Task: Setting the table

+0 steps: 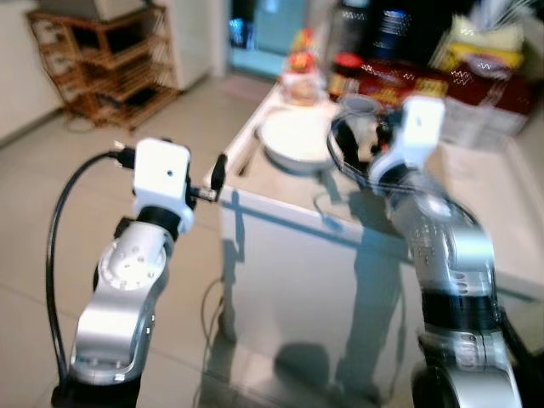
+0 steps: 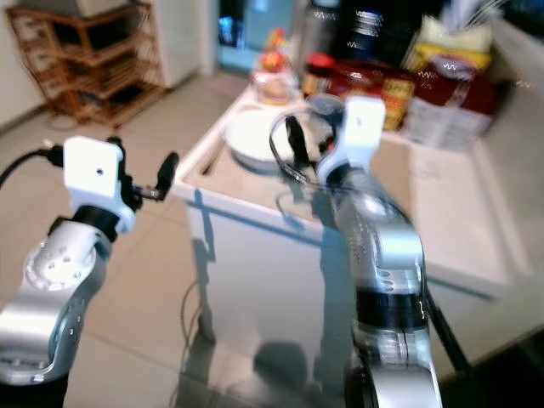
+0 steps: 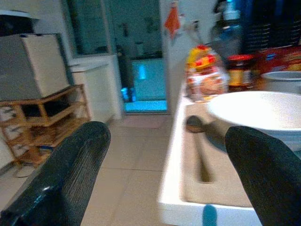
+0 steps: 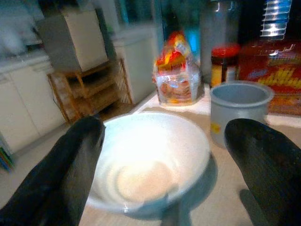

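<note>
One white bowl (image 4: 148,160), one grey cup (image 4: 239,110), one spoon (image 3: 197,141); left gripper (image 3: 164,179) and right gripper (image 4: 164,160) both spread.

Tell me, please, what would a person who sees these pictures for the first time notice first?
Probably the big white bowl on the table, near its left edge, with the right gripper held in front of it, fingers open. A grey cup stands just behind the bowl, and a spoon lies on the table beside the bowl. The left gripper, also open, is raised off the table's left edge, facing the spoon.
</note>
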{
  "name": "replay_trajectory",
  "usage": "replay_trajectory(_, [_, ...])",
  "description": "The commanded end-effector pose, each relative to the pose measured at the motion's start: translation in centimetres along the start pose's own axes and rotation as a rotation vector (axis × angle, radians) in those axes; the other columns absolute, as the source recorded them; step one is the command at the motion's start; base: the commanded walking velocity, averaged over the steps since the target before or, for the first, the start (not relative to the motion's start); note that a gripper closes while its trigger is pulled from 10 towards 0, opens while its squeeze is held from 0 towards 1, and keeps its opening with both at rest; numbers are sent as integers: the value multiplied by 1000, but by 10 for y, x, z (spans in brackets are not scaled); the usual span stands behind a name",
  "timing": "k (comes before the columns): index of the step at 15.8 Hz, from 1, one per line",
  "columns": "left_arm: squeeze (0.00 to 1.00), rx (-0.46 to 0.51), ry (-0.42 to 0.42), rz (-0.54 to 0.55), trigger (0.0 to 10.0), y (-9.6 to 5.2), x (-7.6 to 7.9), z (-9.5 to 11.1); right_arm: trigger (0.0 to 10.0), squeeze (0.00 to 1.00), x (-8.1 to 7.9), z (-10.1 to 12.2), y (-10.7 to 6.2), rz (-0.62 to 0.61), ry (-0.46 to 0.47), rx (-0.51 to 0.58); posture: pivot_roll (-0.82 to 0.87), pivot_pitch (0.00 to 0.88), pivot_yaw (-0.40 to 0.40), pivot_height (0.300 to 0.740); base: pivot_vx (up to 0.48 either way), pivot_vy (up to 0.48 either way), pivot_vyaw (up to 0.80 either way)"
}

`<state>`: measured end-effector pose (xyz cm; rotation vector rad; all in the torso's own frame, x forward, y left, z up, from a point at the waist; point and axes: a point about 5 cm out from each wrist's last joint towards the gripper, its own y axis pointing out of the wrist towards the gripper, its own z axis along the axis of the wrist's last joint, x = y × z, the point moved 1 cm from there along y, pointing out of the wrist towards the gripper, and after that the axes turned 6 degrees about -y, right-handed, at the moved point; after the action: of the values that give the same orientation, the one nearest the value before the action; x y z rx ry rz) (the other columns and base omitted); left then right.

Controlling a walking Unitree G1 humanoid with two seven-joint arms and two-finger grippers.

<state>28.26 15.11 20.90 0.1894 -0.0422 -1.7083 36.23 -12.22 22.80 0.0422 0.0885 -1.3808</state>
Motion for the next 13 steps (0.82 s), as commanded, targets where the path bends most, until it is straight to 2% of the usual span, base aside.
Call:
replay_trajectory(1, [0,9,8,-4,10000,1,-2,1,10000,0,6,-4,4,-43,13,-65,29,0,-84,740,0,0,0])
replay_trajectory(2, [0,9,10,-5,10000,1,-1,1,10000,0,7,-3,5,-38,20,-64,22,0,-80,740,0,0,0])
replay_trajectory(5, [0,42,21,-54,10000,-2,3,8,10000,0,25,1,17,-72,124,-123,41,0,-90,740,0,0,0])
replay_trajectory(6, [0,62,16,-96,10000,-4,7,13,10000,0,30,3,22,-88,158,-159,46,0,-94,740,0,0,0])
replay_trajectory(9, [0,76,9,-251,10000,-9,19,19,10000,0,39,2,30,-119,180,-241,36,0,-108,740,0,0,0])
replay_trajectory(10, [0,64,-8,-376,10000,-15,30,21,10000,0,42,0,35,-109,253,-290,39,0,-115,740,0,0,0])
replay_trajectory(13, [0,41,-46,-480,10000,-22,43,21,10000,0,42,-7,44,-78,401,-352,29,0,-117,740,0,0,0])
